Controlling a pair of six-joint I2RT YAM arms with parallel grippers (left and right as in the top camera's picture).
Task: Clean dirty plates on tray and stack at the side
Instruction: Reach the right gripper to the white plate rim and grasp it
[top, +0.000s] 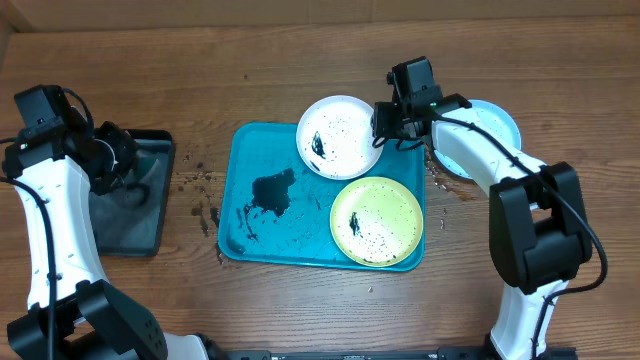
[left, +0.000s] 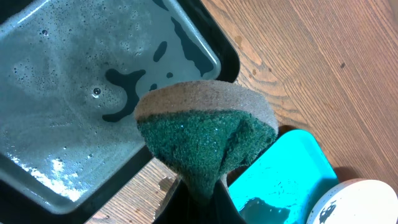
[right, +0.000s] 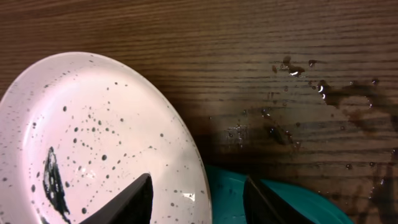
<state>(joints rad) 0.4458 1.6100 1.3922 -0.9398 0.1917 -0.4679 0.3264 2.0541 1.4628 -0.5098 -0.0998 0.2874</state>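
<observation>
The turquoise tray (top: 252, 232) holds a white-rimmed plate (top: 338, 134) with black specks and a smear at its back, and a yellow-green plate (top: 377, 221) at its front right. A light blue plate (top: 496, 122) lies on the table to the right, partly hidden by my right arm. My right gripper (top: 385, 128) is open, its fingers (right: 198, 198) straddling the white plate's right rim (right: 186, 134). My left gripper (top: 118, 165) is shut on a green and tan sponge (left: 208, 134) over the black tray (left: 74, 118).
The black tray (top: 128, 195) at the left holds soapy water. A dark puddle (top: 272, 190) lies in the turquoise tray. Water drops (top: 200, 190) spot the wood between the trays and the wood (right: 292, 68) behind the white plate.
</observation>
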